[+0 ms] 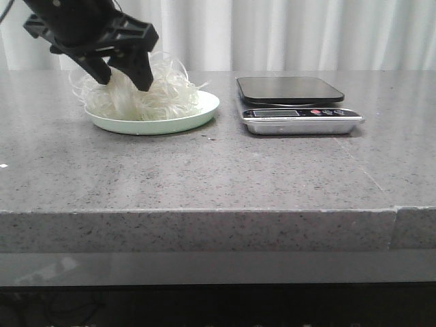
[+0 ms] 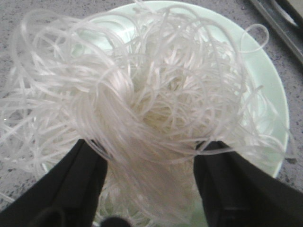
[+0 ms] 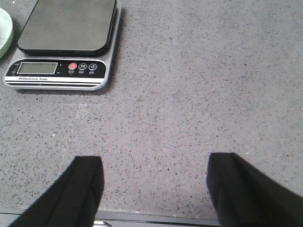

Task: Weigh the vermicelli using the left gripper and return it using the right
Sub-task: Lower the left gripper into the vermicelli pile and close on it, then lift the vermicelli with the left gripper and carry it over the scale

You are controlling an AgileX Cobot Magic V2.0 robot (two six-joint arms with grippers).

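The vermicelli (image 1: 167,92) is a fluffy white tangle heaped on the pale green plate (image 1: 204,109) at the left of the table. My left gripper (image 1: 124,80) is down on the heap, jaws apart, one finger on each side of a thick bunch of strands. In the left wrist view the strands (image 2: 142,94) fill the gap between the black fingers (image 2: 83,179) of the left gripper (image 2: 150,156), over the plate (image 2: 272,85). My right gripper (image 3: 154,175) is open and empty above bare table near the front edge; it does not show in the front view.
A digital kitchen scale (image 1: 289,92) with a dark platform and silver display panel stands right of the plate; it also shows in the right wrist view (image 3: 66,28). The grey stone table (image 1: 204,177) ends in a front edge. White curtains hang behind.
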